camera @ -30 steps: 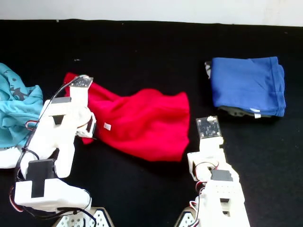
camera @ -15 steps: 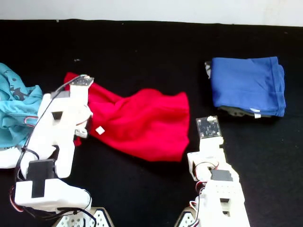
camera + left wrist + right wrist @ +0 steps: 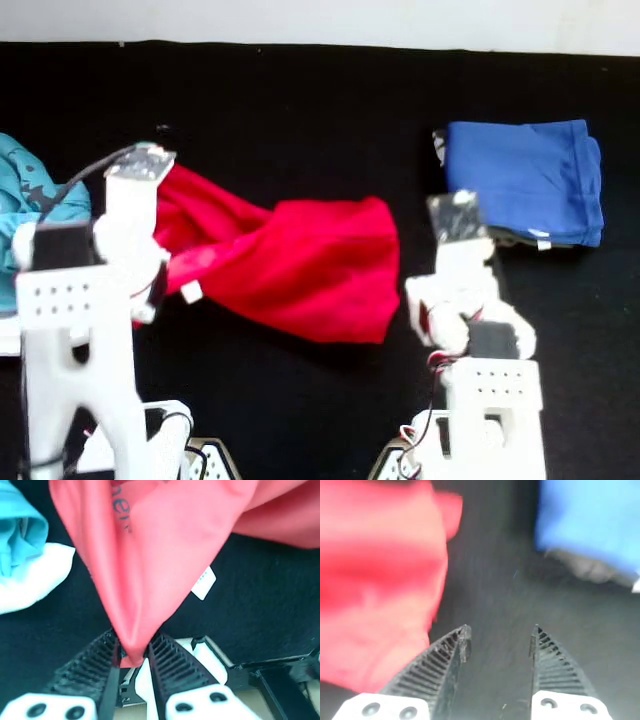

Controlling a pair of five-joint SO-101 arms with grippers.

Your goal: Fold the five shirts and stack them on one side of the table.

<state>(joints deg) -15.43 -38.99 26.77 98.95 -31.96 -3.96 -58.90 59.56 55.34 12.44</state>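
Red shirt (image 3: 310,265) lies lengthwise across table, left gripper (image 3: 134,652) pinching end (right gripper (image 3: 500,632) agape).

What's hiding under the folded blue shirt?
A grey garment pokes out along the blue shirt's near edge, on the black table. The blue shirt covers the rest, so how much is stacked underneath cannot be seen.

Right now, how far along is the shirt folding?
Done: blue shirt folded, stacked on a grey one at the right of the table. In hand: left gripper shut on a bunch of the red shirt, which lies unfolded mid-table; right gripper open over bare table. Remaining: red, plus crumpled teal shirt and white one.
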